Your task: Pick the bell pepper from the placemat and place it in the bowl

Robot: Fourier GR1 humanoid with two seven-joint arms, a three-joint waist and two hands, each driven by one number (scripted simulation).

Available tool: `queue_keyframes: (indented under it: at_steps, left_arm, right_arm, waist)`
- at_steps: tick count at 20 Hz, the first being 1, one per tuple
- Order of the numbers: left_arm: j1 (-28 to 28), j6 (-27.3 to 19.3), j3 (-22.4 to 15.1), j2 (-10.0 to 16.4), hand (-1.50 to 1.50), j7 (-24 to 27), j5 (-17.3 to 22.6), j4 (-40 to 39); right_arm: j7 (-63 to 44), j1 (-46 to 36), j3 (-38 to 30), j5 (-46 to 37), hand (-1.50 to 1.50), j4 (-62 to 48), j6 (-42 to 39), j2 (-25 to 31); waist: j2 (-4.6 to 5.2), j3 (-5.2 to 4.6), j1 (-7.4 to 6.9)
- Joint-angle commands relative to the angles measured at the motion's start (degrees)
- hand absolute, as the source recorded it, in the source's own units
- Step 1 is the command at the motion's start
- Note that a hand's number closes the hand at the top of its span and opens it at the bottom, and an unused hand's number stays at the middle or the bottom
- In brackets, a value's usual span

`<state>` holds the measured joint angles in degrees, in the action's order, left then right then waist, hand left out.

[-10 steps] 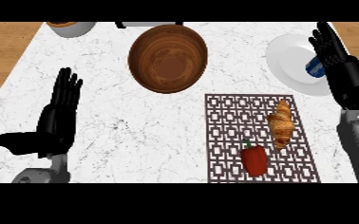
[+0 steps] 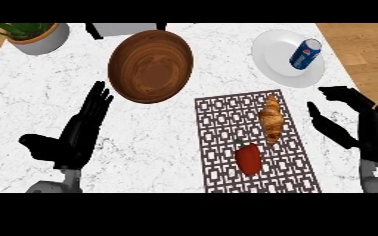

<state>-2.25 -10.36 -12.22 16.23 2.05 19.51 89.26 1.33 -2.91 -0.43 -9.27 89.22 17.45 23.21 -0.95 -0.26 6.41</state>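
At the far left of the white marble counter (image 2: 170, 145), a potted plant (image 2: 33, 36) in a grey pot is seen at the top corner. Below it, near the lower left, the left hand (image 2: 77, 130) is shown resting with its fingers straight and pointing up and its thumb spread to the left; nothing is held by it. A grey object (image 2: 125, 29) is partly cut off at the top edge, just above the bowl. The round wooden bowl (image 2: 151, 66) is set to the upper right of the left hand, apart from it, and nothing is seen inside it.

Further right, a dark lattice placemat (image 2: 221, 125) is laid below and to the right of the bowl. The red bell pepper (image 2: 249, 159) lies on the lower middle of the placemat, untouched by either hand. A croissant (image 2: 272, 118) is placed lengthwise on the mat, just above and to the right of the pepper. Above the mat, a white plate (image 2: 277, 62) is seen with a blue can (image 2: 305, 53) standing on it. At the right edge, beside the placemat, the right hand (image 2: 363, 127) is held with fingers loosely bent and thumb apart, gripping nothing. A wooden surface (image 2: 356, 45) is visible past the counter's top right.
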Motion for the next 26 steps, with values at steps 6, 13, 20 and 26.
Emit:
queue_keyframes:
  at_steps: [6, 13, 20, 26]
  left_arm:
    - [-2.7, 4.0, -4.4, -1.2, 0.00, -6.5, 2.1, 1.0]
    - [-3.4, 4.7, -4.1, -0.6, 0.00, -6.6, 1.9, 0.8]
    - [-4.7, 4.7, -6.2, -2.8, 0.00, -6.1, 0.7, 0.5]
    - [-7.6, 6.0, -4.4, -2.6, 0.00, -6.9, 1.0, -2.1]
  right_arm:
    - [-4.3, 19.2, 20.4, -28.6, -1.50, 16.1, 13.5, -7.2]
    - [-29.0, 25.0, 19.1, -50.3, -1.50, 22.1, 4.3, -3.6]
    - [-53.0, 23.7, 29.3, -61.7, -1.50, 31.6, -18.5, -11.8]
    - [-71.7, 9.0, 33.0, -62.1, -1.50, 28.7, -34.6, -22.9]
  waist:
    - [0.45, -0.08, -4.00]
    - [0.75, -0.50, -4.33]
    - [1.15, -0.22, -6.35]
    - [1.29, 0.12, -7.18]
